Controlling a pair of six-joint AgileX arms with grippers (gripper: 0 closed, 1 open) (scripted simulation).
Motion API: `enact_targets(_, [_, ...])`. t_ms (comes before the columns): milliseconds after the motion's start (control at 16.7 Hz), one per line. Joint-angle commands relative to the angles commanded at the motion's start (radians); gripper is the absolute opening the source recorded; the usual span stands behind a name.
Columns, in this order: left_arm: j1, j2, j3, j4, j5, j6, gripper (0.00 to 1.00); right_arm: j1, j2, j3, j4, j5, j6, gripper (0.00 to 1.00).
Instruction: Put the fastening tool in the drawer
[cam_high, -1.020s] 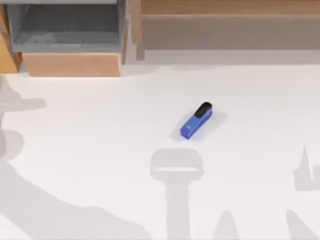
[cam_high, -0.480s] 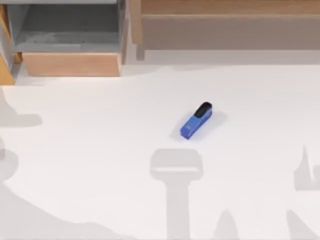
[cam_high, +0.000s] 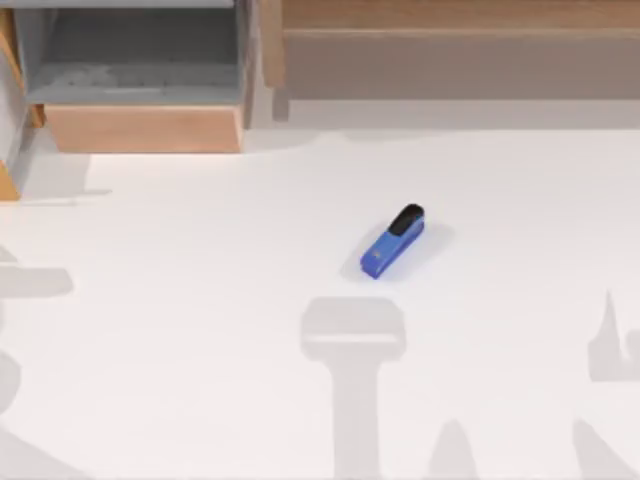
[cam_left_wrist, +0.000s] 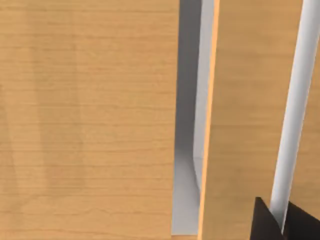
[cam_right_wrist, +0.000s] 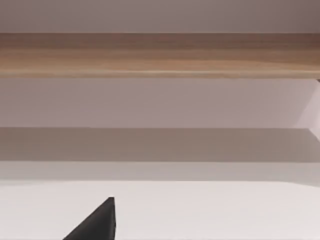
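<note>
Shadows at the table's nine o'clock edge are receding; the blue stapler (cam_high: 393, 241) is lying unmoved at center, the open drawer (cam_high: 140, 128) sitting at eleven o'clock. Neither gripper's finger state can be told. Approaching squarely across the stapler's narrow sides seems wisest.

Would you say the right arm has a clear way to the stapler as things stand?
Probably yes: the stapler lies alone on open table, nothing beside or over it, well clear of the drawer.

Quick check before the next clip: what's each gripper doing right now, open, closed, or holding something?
Left gripper: cannot be told; it is close to a wooden panel.
Right gripper: cannot be told.
The stapler lies free on the table.
</note>
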Motion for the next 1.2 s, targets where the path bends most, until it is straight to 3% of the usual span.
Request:
enact_targets(540, [0.034, -0.032, -0.072, 0.043, 0.029, 0.003, 0.0, 0.0, 0.0, 0.0, 0.0, 0.0, 0.0, 1.0])
enact_targets(900, [0.135, -0.098, -0.252, 0.141, 0.134, 0.008, 0.0, 0.0, 0.0, 0.0, 0.0, 0.0, 0.0, 1.0])
enact_targets(1200, [0.149, -0.107, -0.27, 0.155, 0.147, 0.01, 0.0, 0.0, 0.0, 0.0, 0.0, 0.0, 0.0, 1.0])
